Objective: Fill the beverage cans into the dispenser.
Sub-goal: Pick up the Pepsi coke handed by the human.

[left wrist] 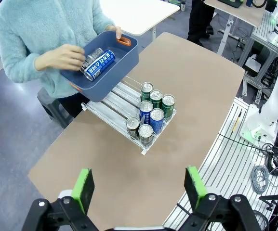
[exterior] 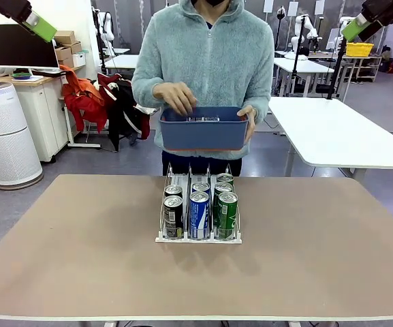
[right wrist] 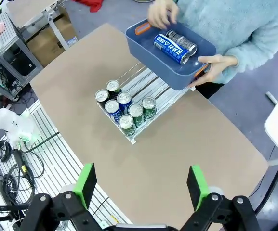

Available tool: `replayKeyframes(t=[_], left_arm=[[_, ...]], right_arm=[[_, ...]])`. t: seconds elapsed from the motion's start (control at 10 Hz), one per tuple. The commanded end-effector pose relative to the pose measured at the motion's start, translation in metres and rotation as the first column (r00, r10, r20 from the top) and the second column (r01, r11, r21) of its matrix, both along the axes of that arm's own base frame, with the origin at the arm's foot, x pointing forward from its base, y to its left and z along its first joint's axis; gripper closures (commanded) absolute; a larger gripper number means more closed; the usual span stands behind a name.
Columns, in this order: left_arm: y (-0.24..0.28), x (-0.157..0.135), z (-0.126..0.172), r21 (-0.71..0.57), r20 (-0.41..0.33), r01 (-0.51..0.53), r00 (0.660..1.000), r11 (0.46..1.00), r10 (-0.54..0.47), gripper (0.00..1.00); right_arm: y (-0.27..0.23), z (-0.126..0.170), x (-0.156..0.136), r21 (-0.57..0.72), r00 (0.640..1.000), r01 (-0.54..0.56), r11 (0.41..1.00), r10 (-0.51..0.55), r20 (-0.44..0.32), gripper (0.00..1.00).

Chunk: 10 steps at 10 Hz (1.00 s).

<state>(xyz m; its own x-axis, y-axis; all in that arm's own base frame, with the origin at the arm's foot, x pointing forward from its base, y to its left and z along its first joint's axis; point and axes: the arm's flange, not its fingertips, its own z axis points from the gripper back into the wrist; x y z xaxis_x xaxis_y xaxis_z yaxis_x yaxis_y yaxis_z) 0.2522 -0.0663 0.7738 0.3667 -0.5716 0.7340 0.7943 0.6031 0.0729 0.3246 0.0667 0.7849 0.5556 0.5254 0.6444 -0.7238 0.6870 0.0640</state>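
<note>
Dispenser (exterior: 198,240) at table (exterior: 80,259) centre held seven cans (exterior: 199,212), two or three per lane, rear space free. Two more cans (left wrist: 99,62) lay in a person's bin (exterior: 203,133) behind it. Left gripper (left wrist: 139,172) and right gripper (right wrist: 141,179) hung high above, jaws wide, empty.

A bare tan tabletop (exterior: 80,259) spans the near scene. At its far side stands a person (exterior: 203,61) in a pale teal fleece, with a dark-blue plastic bin (exterior: 203,133) at waist height above the far edge. On the far left, a white air purifier (exterior: 5,136) stands on the floor beside a cabinet carrying a dark monitor (exterior: 16,46) and cardboard boxes (exterior: 67,44). A red jacket (exterior: 84,99) and a black jacket (exterior: 124,112) hang just right of it. A white table (exterior: 339,133) stands far right, with a yellow crate (exterior: 359,49) beyond it.
</note>
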Motion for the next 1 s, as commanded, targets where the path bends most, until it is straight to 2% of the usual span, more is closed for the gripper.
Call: replayKeyframes(t=[0.0, 0.4, 0.5, 0.6, 0.9], left_arm=[[0.001, 0.000, -0.002, 0.006, 0.005, 0.005, 1.000, 1.000, -0.005, 0.00], [0.001, 0.000, -0.002, 0.006, 0.005, 0.005, 1.000, 1.000, -0.005, 0.00], [0.001, 0.000, -0.002, 0.006, 0.005, 0.005, 1.000, 1.000, -0.005, 0.00], [0.001, 0.000, -0.002, 0.006, 0.005, 0.005, 1.000, 1.000, -0.005, 0.00], [0.001, 0.000, -0.002, 0.006, 0.005, 0.005, 1.000, 1.000, -0.005, 0.00]], right_arm=[[0.000, 0.007, -0.003, -0.015, 0.998, -0.063, 0.998, 0.064, 0.030, 0.00], [-0.014, 0.021, 0.013, -0.026, 0.980, -0.186, 0.982, 0.188, 0.062, 0.00], [-0.013, 0.021, 0.016, -0.014, 0.985, -0.163, 0.987, 0.163, 0.059, 0.00], [-0.006, 0.016, 0.003, -0.041, 0.988, -0.130, 0.991, 0.133, 0.076, 0.00], [-0.006, 0.016, 0.003, -0.041, 0.988, -0.130, 0.991, 0.133, 0.076, 0.00]])
